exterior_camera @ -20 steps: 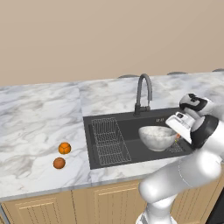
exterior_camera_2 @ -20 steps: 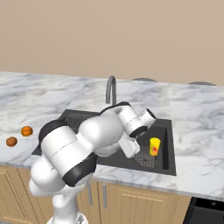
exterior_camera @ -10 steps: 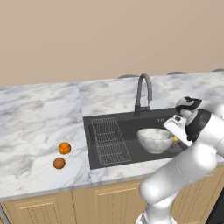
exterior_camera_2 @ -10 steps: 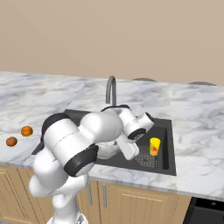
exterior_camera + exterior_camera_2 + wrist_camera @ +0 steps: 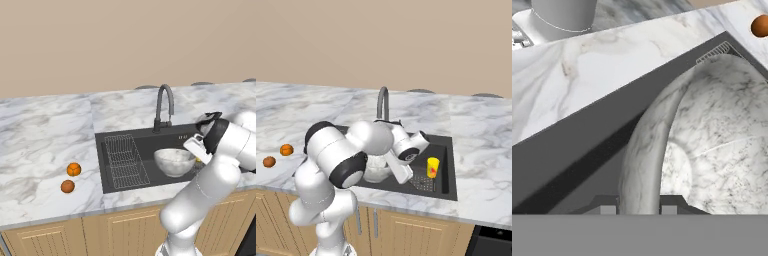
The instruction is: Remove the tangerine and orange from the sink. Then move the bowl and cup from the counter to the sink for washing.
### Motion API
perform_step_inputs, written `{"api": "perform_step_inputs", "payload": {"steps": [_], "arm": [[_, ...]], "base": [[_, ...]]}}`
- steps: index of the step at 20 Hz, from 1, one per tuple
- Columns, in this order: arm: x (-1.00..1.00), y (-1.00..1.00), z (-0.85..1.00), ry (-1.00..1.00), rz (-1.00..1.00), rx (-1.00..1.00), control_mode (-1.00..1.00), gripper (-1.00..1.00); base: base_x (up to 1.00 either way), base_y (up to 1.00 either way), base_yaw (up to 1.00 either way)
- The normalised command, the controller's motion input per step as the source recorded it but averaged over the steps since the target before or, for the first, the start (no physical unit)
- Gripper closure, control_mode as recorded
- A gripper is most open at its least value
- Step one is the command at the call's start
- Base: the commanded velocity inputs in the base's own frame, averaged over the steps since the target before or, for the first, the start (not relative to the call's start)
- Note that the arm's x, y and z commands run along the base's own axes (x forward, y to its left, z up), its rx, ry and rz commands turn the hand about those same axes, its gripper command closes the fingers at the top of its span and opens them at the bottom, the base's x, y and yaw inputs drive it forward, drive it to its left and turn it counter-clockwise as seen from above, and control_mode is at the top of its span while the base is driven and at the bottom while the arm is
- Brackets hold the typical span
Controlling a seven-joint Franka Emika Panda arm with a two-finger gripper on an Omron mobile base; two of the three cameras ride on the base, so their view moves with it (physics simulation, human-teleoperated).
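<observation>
We note a marbled, smooth stone-look bowl (image 5: 712,140), a matt dark grey sink (image 5: 145,142) with wire rack (image 5: 125,161), and veined glossy marble counter (image 5: 45,140) over wooden cabinets (image 5: 120,232).

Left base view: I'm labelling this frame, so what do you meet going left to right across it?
Two fruits → wire rack → faucet → bowl → gripper
</observation>
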Motion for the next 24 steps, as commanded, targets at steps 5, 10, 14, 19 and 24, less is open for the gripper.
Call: {"api": "perform_step_inputs", "payload": {"steps": [5,10,14,19,24], "arm": [[0.14,0.00,-0.22,0.00,0.00,-0.01,-1.00,1.00],[0.19,0.00,-0.20,0.00,0.00,-0.02,-1.00,1.00],[0.21,0.00,-0.19,0.00,0.00,-0.01,-1.00,1.00],[0.20,0.00,-0.19,0.00,0.00,0.00,-1.00,1.00],[0.13,0.00,-0.18,0.00,0.00,0.00,-1.00,1.00]], "base": [[0.00,0.00,0.00],[0.00,0.00,0.00],[0.00,0.00,0.00],[0.00,0.00,0.00],[0.00,0.00,0.00]]}}
